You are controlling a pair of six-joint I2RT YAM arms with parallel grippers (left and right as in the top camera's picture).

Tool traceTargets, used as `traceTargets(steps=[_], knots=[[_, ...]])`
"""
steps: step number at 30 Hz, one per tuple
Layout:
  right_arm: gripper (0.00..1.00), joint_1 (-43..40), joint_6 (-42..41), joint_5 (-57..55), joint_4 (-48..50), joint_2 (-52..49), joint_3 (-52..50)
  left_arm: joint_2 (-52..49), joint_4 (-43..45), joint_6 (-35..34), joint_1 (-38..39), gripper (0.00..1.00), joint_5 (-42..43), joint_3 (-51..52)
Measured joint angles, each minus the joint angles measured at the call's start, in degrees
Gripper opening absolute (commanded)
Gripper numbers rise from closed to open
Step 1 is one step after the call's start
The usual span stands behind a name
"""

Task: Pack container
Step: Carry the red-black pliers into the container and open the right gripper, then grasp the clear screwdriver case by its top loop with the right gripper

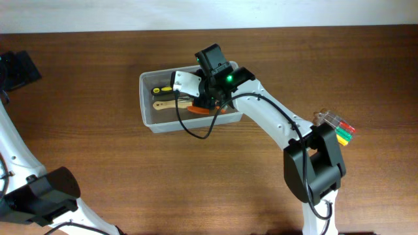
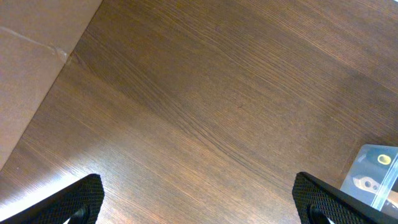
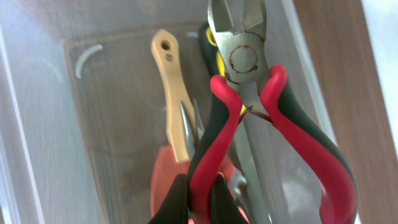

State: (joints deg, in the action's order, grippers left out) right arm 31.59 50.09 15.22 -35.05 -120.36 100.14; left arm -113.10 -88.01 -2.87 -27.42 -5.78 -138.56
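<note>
The clear plastic container (image 1: 149, 109) stands at the table's middle back. It holds a wooden-handled tool (image 1: 167, 104), a yellow-and-black handled tool (image 1: 159, 90) and an orange tool (image 1: 199, 110). My right gripper (image 1: 210, 98) is over the container, shut on one red-and-black handle of the cutting pliers (image 3: 242, 59), which hang with their jaws pointing into the container (image 3: 37, 124) above the wooden handle (image 3: 171, 93). My left gripper (image 2: 199, 199) is open and empty over bare table far to the left. In its view a corner of the container (image 2: 376, 171) shows at right.
A small clear pack with red, yellow and green pieces (image 1: 336, 125) lies on the table at the right, by the right arm's base. The table's far edge meets a pale wall (image 1: 209, 13). My left gripper is at the far left.
</note>
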Motion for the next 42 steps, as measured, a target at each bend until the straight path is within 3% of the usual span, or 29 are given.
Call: traceTargets(steps=[11,18,24,28,30,32,36,42], knots=[[0.04,4.0,1.2,3.1,1.0,-4.1,0.0,0.0,0.0,0.0,0.0,0.99,0.0,0.0],[0.29,4.5,-1.3,2.9,2.4,-5.4,0.0,0.0,0.0,0.0,0.0,0.99,0.0,0.0],[0.34,4.5,-5.7,2.6,3.0,-5.4,0.0,0.0,0.0,0.0,0.0,0.99,0.0,0.0],[0.34,4.4,-10.6,-3.5,0.5,-4.5,0.5,0.0,0.0,0.0,0.0,0.99,0.0,0.0],[0.43,4.2,-14.0,-9.6,-2.1,-2.3,1.4,0.0,0.0,0.0,0.0,0.99,0.0,0.0],[0.51,2.9,-18.4,-17.7,-5.1,2.5,3.6,0.0,0.0,0.0,0.0,0.99,0.0,0.0],[0.52,-3.8,-26.5,-28.1,-11.0,14.8,6.5,0.0,0.0,0.0,0.0,0.99,0.0,0.0],[0.55,-24.7,-39.3,-34.2,-26.9,26.7,9.6,0.0,0.0,0.0,0.0,0.99,0.0,0.0]])
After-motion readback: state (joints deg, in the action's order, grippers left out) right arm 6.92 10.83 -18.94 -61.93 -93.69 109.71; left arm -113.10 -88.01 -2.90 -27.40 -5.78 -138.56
